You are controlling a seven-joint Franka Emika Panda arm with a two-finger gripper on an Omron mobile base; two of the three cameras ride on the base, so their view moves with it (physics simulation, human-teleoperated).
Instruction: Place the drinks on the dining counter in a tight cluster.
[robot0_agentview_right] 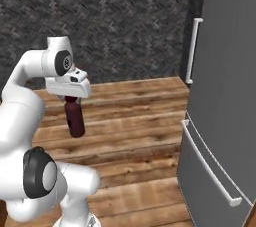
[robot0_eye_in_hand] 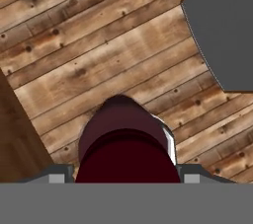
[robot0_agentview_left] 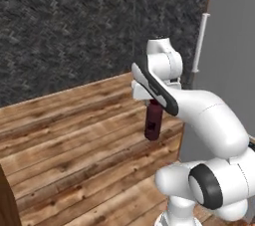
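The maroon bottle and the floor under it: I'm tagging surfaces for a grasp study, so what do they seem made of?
Maroon bottle: probably glass or glossy plastic, smooth and dark with a darker label; the render leaves it open.
Floor: wood planks, with visible grain, knots and seams, matte finish.

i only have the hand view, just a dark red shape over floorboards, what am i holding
Observer: A dark maroon bottle, hanging upright from the end effector, which grips its neck.
Operator: is it over a counter
Observer: No, it hangs in the air above the wooden floor.
Operator: what's the grey slab at my top right
Observer: A tall grey fridge with long white handles, standing to the arm's right.
Operator: anything ahead of me
Observer: A dark textured wall beyond the floorboards.
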